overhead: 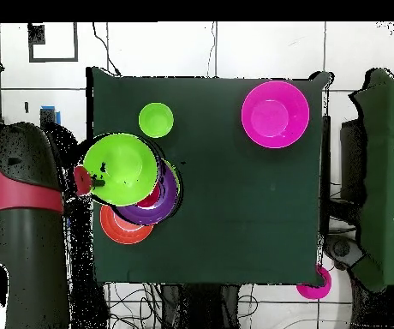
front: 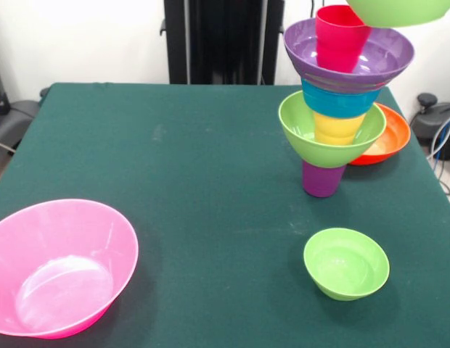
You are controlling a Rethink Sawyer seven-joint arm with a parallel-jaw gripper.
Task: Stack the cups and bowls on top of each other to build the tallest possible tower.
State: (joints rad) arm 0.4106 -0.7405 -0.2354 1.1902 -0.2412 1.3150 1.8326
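Note:
The tower stands at the right of the front view: a purple cup point(front: 323, 180) as base, then a lime green bowl point(front: 332, 138), a yellow cup point(front: 340, 127), a blue bowl point(front: 340, 101), a wide purple bowl point(front: 348, 58) and a red cup point(front: 341, 36). Another lime green bowl point(front: 399, 11) hangs just above and to the right of the red cup. In the overhead view this bowl point(overhead: 119, 164) covers much of the tower. My gripper point(overhead: 87, 180) grips its rim on the left. The gripper is out of the front view.
A wide orange-red bowl point(front: 388, 138) sits right behind the tower. A small lime green bowl point(front: 347, 262) stands in front of the tower. A large hot pink bowl point(front: 58, 268) sits at the near left. These three bowls rest on the green table point(front: 210, 159).

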